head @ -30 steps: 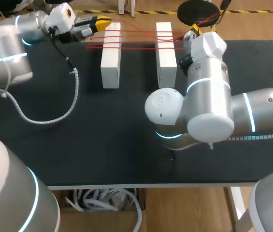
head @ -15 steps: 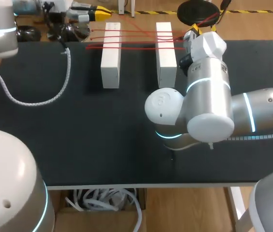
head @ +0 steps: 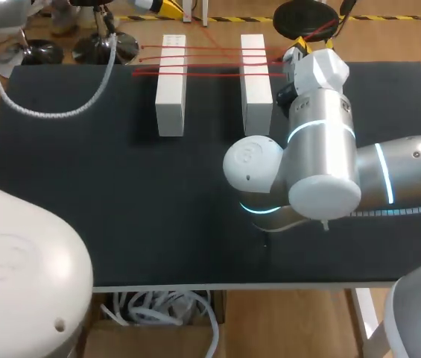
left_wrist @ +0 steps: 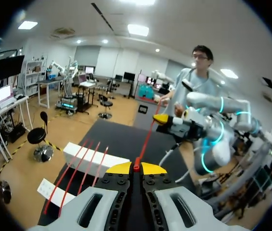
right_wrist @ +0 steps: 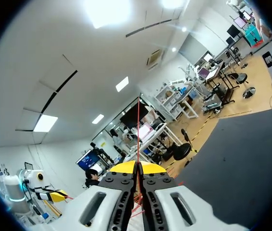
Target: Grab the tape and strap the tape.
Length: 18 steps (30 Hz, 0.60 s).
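Observation:
Two white blocks, the left block (head: pixel 171 86) and the right block (head: pixel 255 82), stand at the far side of the black table (head: pixel 121 209). Several strands of thin red tape (head: pixel 210 52) stretch across their tops. My left gripper (head: pixel 165 6) is high up past the table's far edge, shut on the red tape (left_wrist: pixel 148 137), which pinches between its yellow tips (left_wrist: pixel 136 167) and runs ahead to my other arm's gripper (left_wrist: pixel 167 119). My right gripper (head: pixel 299 51) is just right of the right block, shut on the tape (right_wrist: pixel 138 130) between its tips (right_wrist: pixel 137 166).
My right arm's bulky elbow (head: pixel 307 171) hangs over the table's middle right. The left arm's braided cable (head: pixel 61 112) loops above the far left corner. In the left wrist view two white blocks lie left of the taut tape.
My left arm has risen and drawn back beyond the far edge, carrying the tape end with it; its cable lifted off the table. The right arm kept still.

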Tool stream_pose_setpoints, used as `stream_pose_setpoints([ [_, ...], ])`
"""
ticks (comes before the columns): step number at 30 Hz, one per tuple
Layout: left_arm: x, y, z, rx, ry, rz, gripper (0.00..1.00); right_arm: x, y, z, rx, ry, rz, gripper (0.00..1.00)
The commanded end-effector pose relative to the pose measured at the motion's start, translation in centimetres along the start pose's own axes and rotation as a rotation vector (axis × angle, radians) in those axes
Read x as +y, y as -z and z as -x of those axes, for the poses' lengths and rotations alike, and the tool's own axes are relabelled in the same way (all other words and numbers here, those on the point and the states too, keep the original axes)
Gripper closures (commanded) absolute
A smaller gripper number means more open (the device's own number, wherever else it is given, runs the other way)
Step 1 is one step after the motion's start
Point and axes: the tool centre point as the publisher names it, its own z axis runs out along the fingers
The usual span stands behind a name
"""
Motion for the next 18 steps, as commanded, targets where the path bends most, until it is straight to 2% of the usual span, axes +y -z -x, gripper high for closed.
stream_pose_setpoints([
  [1,-0.7,-0.2,0.9,0.026,0.139,0.652,1.0,0.2,0.0,-0.1,-0.004,0.0,-0.005,1.0],
  [3,-0.9,-0.3,0.9,0.015,0.152,0.702,1.0,0.2,0.0,-0.1,-0.004,0.0,-0.005,1.0],
  [4,-1.0,-0.3,0.8,0.001,0.13,0.695,1.0,0.2,0.0,-0.1,-0.004,0.0,-0.005,1.0],
  [7,-1.3,-0.4,0.7,-0.014,0.141,0.743,1.0,0.2,0.0,-0.1,-0.004,0.0,-0.005,1.0],
  [8,-1.5,-0.5,0.7,-0.019,0.166,0.787,1.0,0.2,0.0,-0.1,-0.004,0.0,-0.005,1.0],
  [18,-3.6,-2.5,-1.2,-0.113,0.186,0.904,1.0,0.2,0.0,-0.1,-0.004,0.0,-0.005,1.0],
])
